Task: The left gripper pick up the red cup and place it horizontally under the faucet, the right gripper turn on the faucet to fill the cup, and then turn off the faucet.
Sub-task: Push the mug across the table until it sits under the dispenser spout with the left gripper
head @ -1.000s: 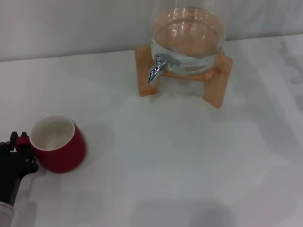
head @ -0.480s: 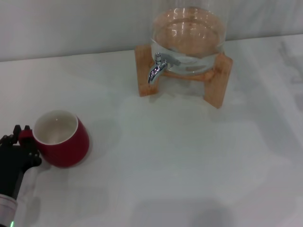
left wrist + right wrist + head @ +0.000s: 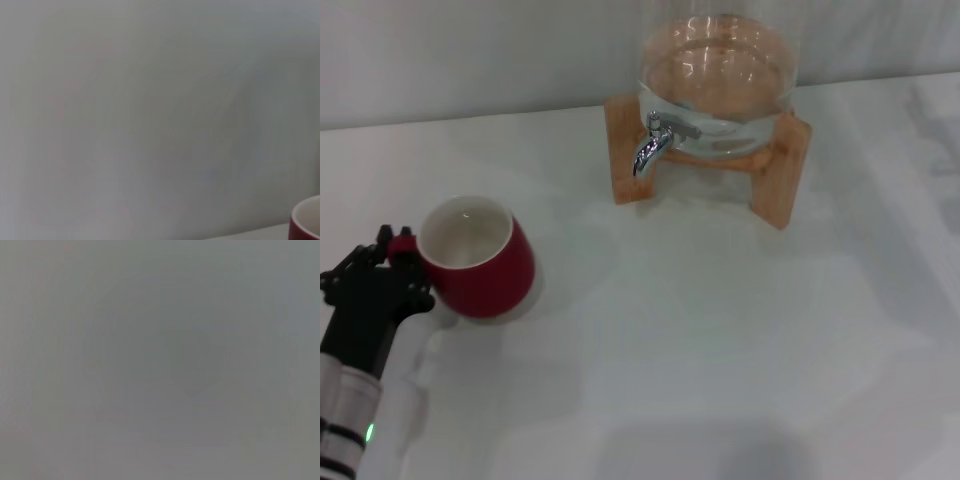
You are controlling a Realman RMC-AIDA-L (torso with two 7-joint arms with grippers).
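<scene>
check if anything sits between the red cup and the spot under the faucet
Nothing visible does. The red cup, held at its handle by the left gripper, has only bare white table between it and the faucet.

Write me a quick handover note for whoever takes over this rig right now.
Left gripper: shut on the handle of the red cup, at the table's left side. The cup looks lifted and tilted, mouth up, empty.
Right gripper: not in view; its wrist camera shows nothing useful.
Faucet: on the glass jar on the wooden stand, far centre; no water running.
Done: cup grasped.
Left: carry the cup under the faucet, open the faucet with the right gripper, fill, close it.
</scene>
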